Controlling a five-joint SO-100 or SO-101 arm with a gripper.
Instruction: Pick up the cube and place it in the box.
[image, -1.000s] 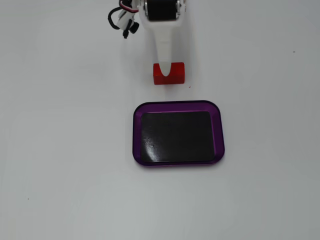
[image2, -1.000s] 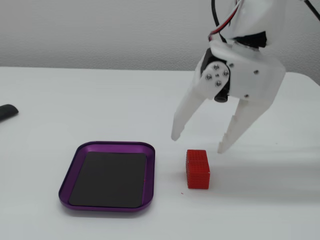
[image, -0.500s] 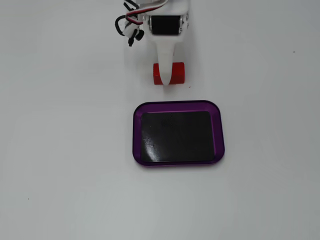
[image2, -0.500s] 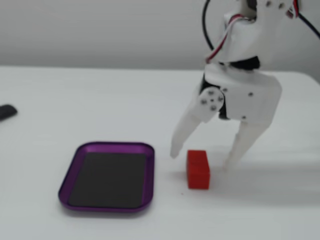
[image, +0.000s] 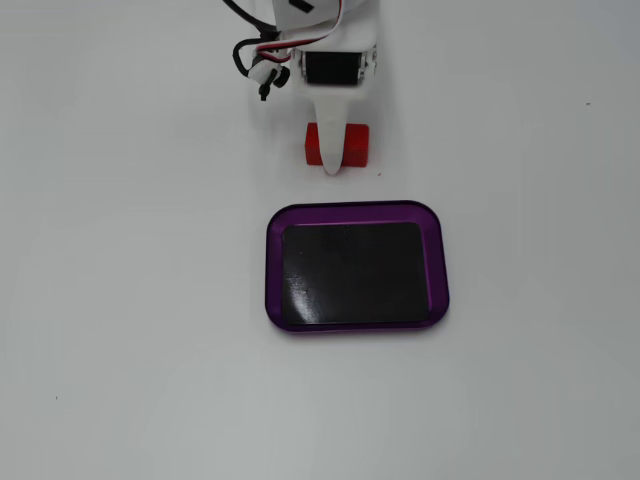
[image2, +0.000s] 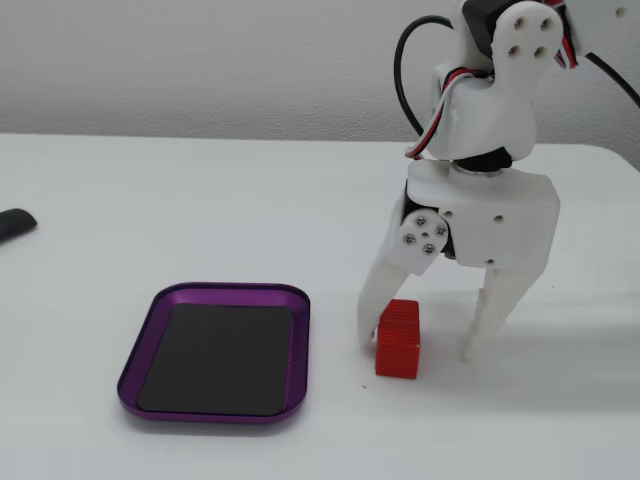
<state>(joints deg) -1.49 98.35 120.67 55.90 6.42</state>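
The red cube (image: 357, 143) lies on the white table just beyond the far rim of the purple-rimmed box (image: 357, 209). In a fixed view from the side the cube (image2: 398, 342) stands to the right of the box (image2: 230, 291), which is empty. My white gripper (image2: 420, 347) is open and lowered around the cube. In the side view one finger (image2: 380, 290) is at the cube's left side and the other stands apart to the right. From above, the gripper (image: 333, 150) covers the cube's middle.
A dark object (image2: 10, 224) lies at the table's left edge. Black and red cables (image: 258, 55) hang from the arm. A wall stands behind the table.
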